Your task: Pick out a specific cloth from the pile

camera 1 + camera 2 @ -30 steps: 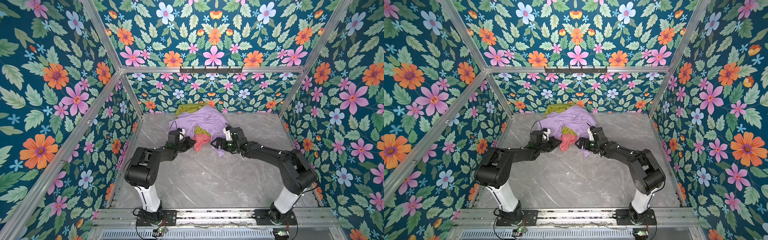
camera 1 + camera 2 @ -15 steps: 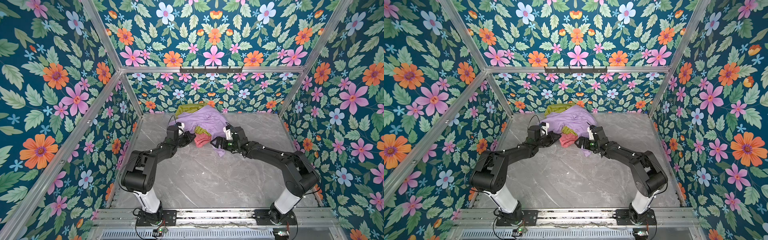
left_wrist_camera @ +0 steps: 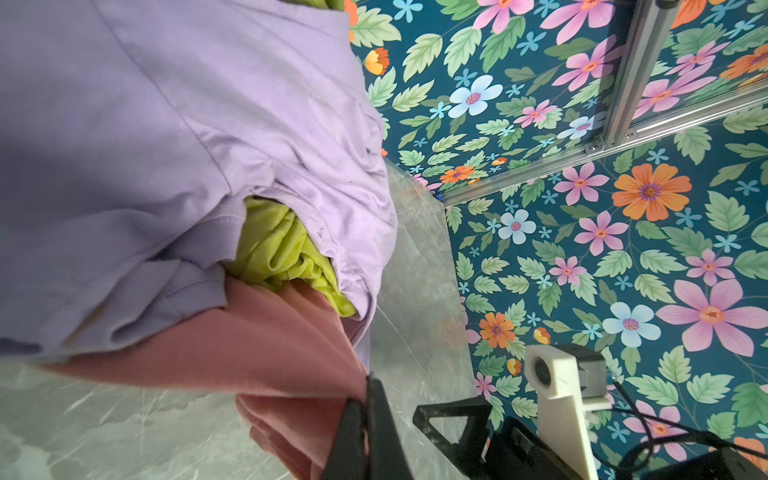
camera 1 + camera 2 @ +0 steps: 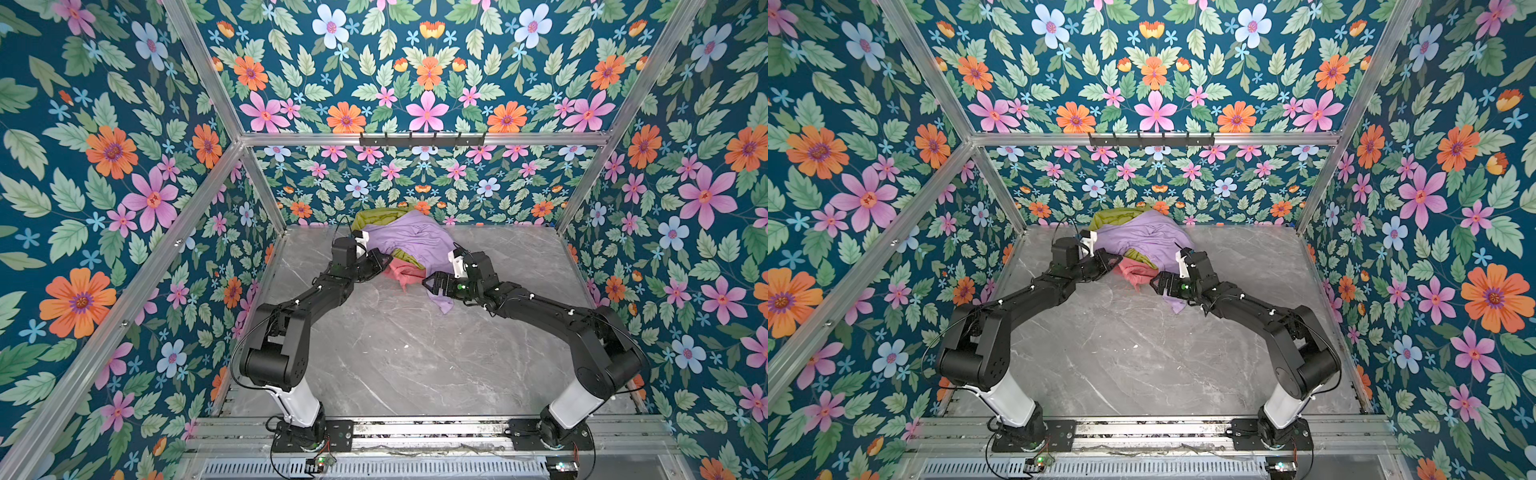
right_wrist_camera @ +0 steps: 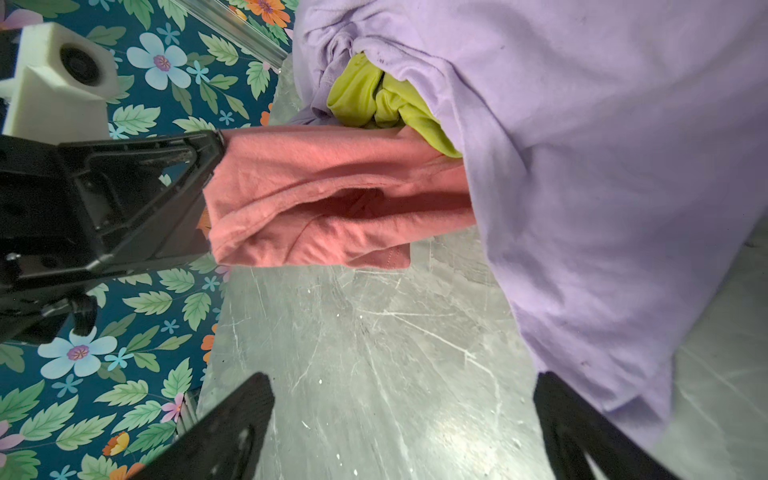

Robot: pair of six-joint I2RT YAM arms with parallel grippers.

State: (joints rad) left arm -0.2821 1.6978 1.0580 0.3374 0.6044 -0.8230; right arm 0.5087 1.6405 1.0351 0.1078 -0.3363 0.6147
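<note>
**Fingers clamped on salmon cloth, half still buried under lilac**

Fingers first, top views: left gripper (image 4: 384, 261) is closed on the near edge of the salmon-pink cloth (image 4: 401, 272), at the left front of the pile (image 4: 409, 239). Right gripper (image 4: 432, 286) sits with fingers spread wide, holding nothing, just beside a hanging flap of the lilac cloth (image 4: 415, 237). Olive-green cloth (image 4: 374, 217) shows at the back of the heap and in a gap under the lilac. Pile is at the far middle of the grey marble-look desk (image 4: 395, 353), close to the back wall; rest of desk bare, scratched. Floral-papered walls on three sides, aluminium frame posts, a black hook rail (image 4: 422, 139) on the back bar. The second top view shows the same layout: left gripper (image 4: 1113, 262) pinching salmon cloth (image 4: 1136, 274).

Left wrist: closed fingers (image 3: 365, 419) pinch a salmon fold; the lilac cloth (image 3: 166, 124) drapes over the salmon, olive-green (image 3: 282, 249) wedged between.

Right wrist: open fingers (image 5: 582, 419) hover over bare desk; salmon cloth (image 5: 332, 195) stretches taut from left gripper (image 5: 208, 183) into the heap.

Risks, my read: pulling drags lilac and green along, since both overlap the salmon; a thin pinch could slip; the right fingers could snag the lilac flap.
</note>
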